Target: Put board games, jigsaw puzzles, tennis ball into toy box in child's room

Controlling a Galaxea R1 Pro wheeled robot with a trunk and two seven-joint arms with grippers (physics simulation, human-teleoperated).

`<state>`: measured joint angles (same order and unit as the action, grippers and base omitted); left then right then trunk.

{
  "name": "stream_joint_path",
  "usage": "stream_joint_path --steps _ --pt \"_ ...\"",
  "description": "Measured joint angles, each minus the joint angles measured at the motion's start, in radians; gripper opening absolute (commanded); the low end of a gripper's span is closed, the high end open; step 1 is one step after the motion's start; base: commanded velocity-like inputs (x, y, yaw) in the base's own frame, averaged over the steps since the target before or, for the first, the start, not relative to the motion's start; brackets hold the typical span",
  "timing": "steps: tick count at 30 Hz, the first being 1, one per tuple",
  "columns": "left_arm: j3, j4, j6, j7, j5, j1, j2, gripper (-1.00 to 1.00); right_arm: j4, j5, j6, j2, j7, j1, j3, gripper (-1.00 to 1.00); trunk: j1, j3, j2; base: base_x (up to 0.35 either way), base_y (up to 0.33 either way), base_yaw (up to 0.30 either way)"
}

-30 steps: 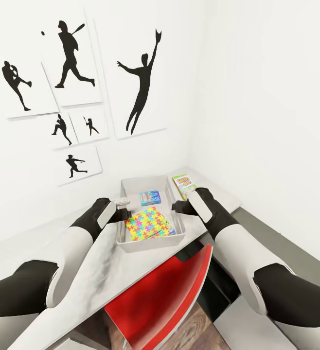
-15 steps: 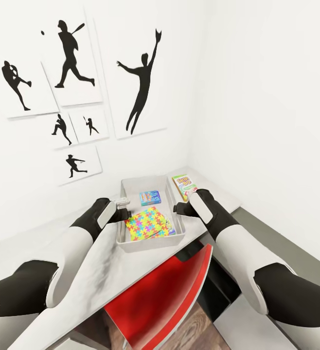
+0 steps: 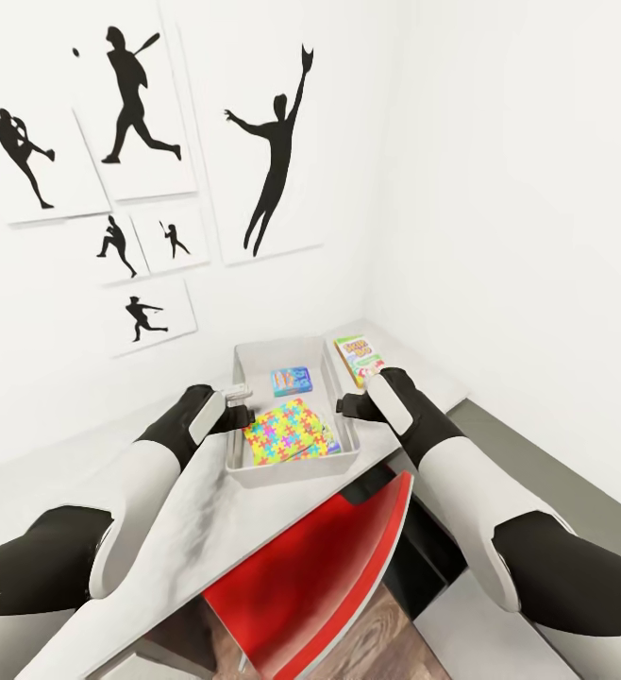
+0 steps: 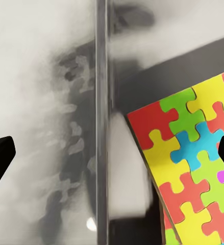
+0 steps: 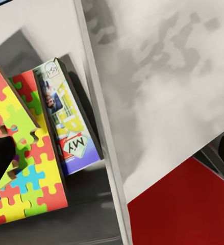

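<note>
The grey toy box (image 3: 250, 471) stands on the white table (image 3: 159, 491) by the room's corner. Inside lie the blue board game (image 3: 291, 381) and the jigsaw puzzles (image 3: 290, 433), stacked. A white-green board game (image 5: 66, 117) leans beside the puzzles (image 5: 25, 168) against the box's right wall. The orange-green Skip-Bo board game (image 3: 357, 359) rests on the table just outside that wall. My left gripper (image 3: 238, 401) is open, its jaws astride the box's left wall (image 4: 101, 122). My right gripper (image 3: 348, 404) is open astride the right wall (image 5: 104, 132). The tennis ball and the bed are out of view.
A red chair (image 3: 320, 567) is tucked under the table's front edge right below the box. White walls meet in a corner behind the box, with black silhouette pictures (image 3: 273, 161) on the left wall. A grey floor strip runs along the right.
The whole picture has shifted a little, so the head camera moved. My right gripper slid slightly nearer along the box's right wall; the left arm kept its place.
</note>
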<state>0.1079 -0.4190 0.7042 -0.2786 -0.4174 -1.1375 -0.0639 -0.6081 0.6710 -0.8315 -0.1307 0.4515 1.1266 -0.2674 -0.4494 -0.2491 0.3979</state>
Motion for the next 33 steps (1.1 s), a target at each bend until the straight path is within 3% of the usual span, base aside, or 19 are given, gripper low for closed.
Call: stream_joint_path --steps 10,17,33 --pt "0.000 0.000 0.000 0.001 0.000 0.000 0.000 1.00 0.006 0.001 0.036 0.000 -0.010 -0.001 0.000 1.00 0.000 -0.001 0.000 0.000 0.000 0.000" --pt "0.000 0.000 0.000 0.002 0.000 0.000 0.000 1.00 0.080 0.000 0.081 -0.006 -0.031 -0.001 0.000 1.00 0.000 -0.001 0.000 0.000 0.000 0.000" --pt "0.000 0.000 0.000 0.002 -0.001 0.000 0.000 1.00 0.097 0.000 0.094 -0.003 -0.041 0.000 -0.002 1.00 0.000 -0.001 0.000 0.000 0.000 0.000"
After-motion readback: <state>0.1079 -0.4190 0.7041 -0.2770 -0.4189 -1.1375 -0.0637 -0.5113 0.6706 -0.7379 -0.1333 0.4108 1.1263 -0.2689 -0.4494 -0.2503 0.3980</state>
